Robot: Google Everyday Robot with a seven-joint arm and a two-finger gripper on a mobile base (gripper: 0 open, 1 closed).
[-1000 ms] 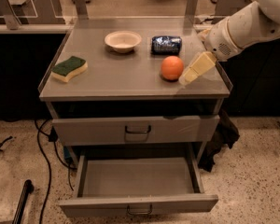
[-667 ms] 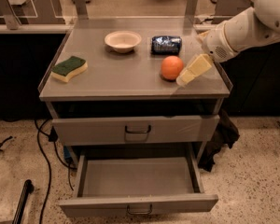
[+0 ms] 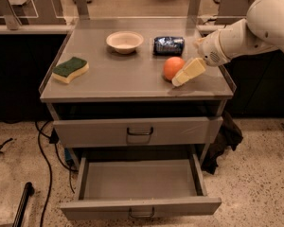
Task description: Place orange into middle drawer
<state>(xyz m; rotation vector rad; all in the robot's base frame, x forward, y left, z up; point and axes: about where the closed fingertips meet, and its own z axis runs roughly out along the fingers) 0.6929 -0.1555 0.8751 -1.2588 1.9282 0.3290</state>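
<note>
The orange (image 3: 172, 67) sits on the grey table top (image 3: 118, 77), right of centre. My gripper (image 3: 181, 77) is low over the table, right against the orange's right side, on the white arm (image 3: 246, 30) that comes in from the right. The middle drawer (image 3: 141, 207) is pulled wide open at the bottom front and its shallow inside (image 3: 139, 178) holds nothing.
A cream bowl (image 3: 125, 41) and a dark blue shiny packet (image 3: 168, 45) stand at the back of the table top. A green and yellow sponge (image 3: 70, 69) lies at the left. The drawer with the taller front panel (image 3: 139, 131) is above the open one. Cables (image 3: 45, 150) hang at the left.
My gripper has moved slightly left, closer against the orange. The orange and the drawers have not moved.
</note>
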